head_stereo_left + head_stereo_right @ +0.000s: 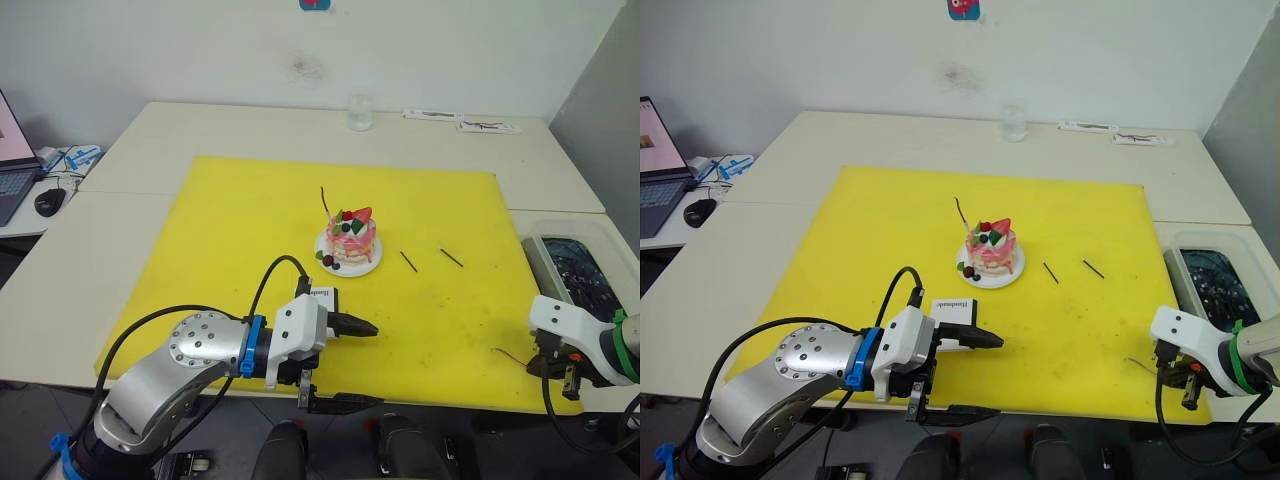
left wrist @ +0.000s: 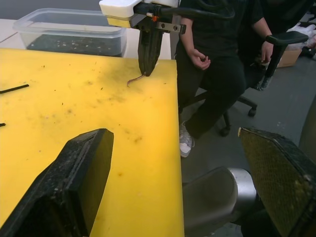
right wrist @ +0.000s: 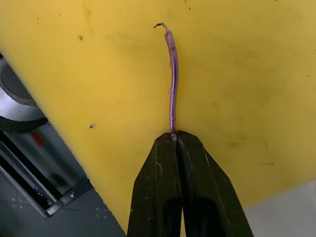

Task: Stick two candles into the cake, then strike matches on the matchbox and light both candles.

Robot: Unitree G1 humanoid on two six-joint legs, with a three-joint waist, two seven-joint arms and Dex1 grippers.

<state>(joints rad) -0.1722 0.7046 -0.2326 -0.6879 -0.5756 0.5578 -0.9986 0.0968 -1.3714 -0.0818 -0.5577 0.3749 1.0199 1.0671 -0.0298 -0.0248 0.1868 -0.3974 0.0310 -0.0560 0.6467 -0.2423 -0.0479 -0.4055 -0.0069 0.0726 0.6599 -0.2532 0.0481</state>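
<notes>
Pinching one end of a candle, the right gripper has its fingers pressed together at the yellow mat's near right corner; so thin a grip could let it slip or snap. The left gripper hangs spread near the mat's near edge, beside the matchbox. The cake, mid-mat, already bears another candle.

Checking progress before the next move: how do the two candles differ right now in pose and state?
The candle in the cake stands upright, planted in the cake; the candle on the mat lies flat near the yellow mat's front right corner. The planted one is free of either pincer; the flat one has one end pinched by the shut right pincer. Both are thin, slightly curved and unlit.
</notes>
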